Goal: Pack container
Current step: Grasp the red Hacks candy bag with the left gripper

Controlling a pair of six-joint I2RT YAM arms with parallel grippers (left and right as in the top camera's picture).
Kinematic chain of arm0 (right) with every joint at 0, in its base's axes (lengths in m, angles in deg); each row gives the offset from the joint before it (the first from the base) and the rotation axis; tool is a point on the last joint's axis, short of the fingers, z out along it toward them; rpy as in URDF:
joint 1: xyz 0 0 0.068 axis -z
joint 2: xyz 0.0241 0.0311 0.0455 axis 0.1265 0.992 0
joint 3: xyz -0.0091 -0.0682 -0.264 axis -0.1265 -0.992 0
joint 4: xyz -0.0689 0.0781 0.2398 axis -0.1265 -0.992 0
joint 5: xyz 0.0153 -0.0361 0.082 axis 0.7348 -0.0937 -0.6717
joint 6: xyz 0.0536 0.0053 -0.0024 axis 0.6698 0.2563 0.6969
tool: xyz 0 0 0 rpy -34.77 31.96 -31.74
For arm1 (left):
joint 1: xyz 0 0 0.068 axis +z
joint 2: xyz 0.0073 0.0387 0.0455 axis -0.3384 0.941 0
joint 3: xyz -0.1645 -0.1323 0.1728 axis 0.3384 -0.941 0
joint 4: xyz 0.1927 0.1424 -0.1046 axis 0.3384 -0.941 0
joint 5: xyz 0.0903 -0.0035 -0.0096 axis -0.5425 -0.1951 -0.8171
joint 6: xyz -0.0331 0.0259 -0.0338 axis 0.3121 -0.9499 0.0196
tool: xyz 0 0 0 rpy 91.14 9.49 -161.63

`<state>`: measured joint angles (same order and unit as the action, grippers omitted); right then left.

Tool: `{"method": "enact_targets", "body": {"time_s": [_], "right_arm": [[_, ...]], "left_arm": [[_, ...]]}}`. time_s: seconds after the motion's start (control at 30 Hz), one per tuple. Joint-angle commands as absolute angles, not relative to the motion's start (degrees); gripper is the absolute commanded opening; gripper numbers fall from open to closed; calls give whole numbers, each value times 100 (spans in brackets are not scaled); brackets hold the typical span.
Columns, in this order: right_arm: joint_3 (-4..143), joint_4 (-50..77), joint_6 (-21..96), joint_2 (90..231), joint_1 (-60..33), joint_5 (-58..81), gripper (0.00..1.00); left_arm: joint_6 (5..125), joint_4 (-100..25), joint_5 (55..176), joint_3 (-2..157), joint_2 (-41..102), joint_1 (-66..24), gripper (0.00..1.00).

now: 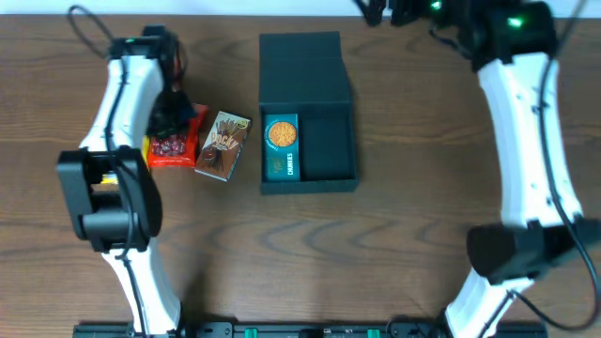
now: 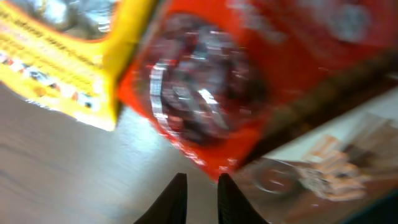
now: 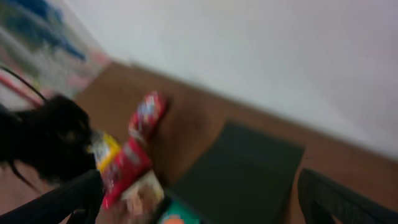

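The dark teal-black container (image 1: pixel 329 150) stands open at the table's middle, its flap lid (image 1: pixel 302 61) laid back. A teal cookie packet (image 1: pixel 281 147) lies in its left half. Left of it lie a brown packet (image 1: pixel 223 144), a red packet (image 1: pixel 174 148) and a yellow one (image 1: pixel 150 148). My left gripper (image 1: pixel 175 117) hovers over the red packet (image 2: pixel 205 81), its jaws nearly together with nothing between them (image 2: pixel 200 180). My right gripper (image 1: pixel 394 11) is high at the far edge, open and empty (image 3: pixel 205 208), looking down on the container's lid (image 3: pixel 242 168).
The wrist views are blurred. The right half of the container's floor is bare. A pale wall (image 3: pixel 249 50) runs behind the table's far edge. My left arm (image 1: pixel 117 113) hides part of the packets.
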<state>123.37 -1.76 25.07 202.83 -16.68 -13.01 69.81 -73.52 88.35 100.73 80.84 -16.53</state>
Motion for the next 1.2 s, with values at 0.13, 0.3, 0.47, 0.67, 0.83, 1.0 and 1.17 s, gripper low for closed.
{"method": "enact_targets", "body": {"time_s": [0.13, 0.3, 0.47, 0.67, 0.83, 1.0, 1.17], "right_arm": [[12333, -941, 1687, 20792, -2203, -1318, 99], [12333, -1142, 1578, 21059, -2566, -995, 99], [12333, -1190, 1530, 21124, -2743, -997, 99], [12333, -1284, 1366, 21126, -2771, -997, 99], [12333, -1231, 1309, 21126, -2771, -997, 99], [12333, -1194, 1305, 21126, -2763, -997, 99], [12333, -1196, 1307, 21126, -2754, -995, 99]], "left_arm": [[6704, -7191, 8485, 9793, 8079, -1430, 30], [6114, -6522, 8728, 9777, 8081, -1402, 89], [5683, -6115, 8807, 9666, 8081, -1406, 96], [5672, -5593, 8798, 9135, 8084, -1358, 95], [5545, -5237, 8811, 8827, 8086, -1417, 95], [5515, -5149, 8822, 8685, 8169, -1432, 89], [5519, -5189, 8962, 8691, 8199, -1432, 37]]}}
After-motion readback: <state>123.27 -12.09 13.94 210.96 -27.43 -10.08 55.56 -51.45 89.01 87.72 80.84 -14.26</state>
